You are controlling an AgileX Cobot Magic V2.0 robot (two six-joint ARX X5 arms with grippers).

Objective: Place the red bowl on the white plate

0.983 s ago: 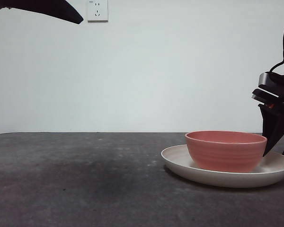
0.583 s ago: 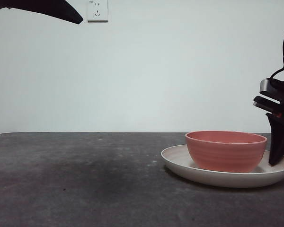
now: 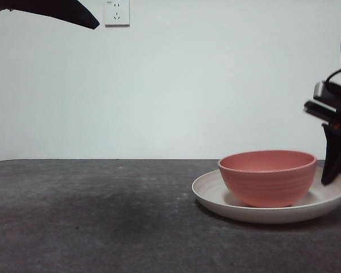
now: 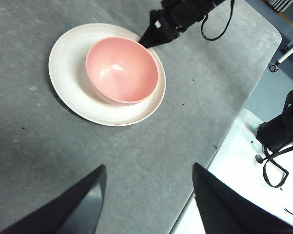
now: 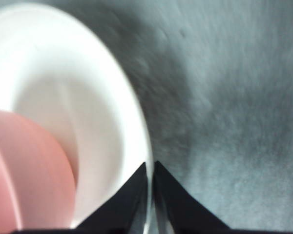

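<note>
On white plate (image 3: 216,196), red bowl (image 3: 267,177), tilted

No text, label, brand, number or sign can be read in any of the views. The red bowl (image 3: 267,177) and the white plate (image 3: 216,197) are plain, without any print. The wall socket (image 3: 117,12) in the front view shows only its holes; any marking on it is too small to read. The dark worktop (image 3: 91,216) has no writing on it.
</note>
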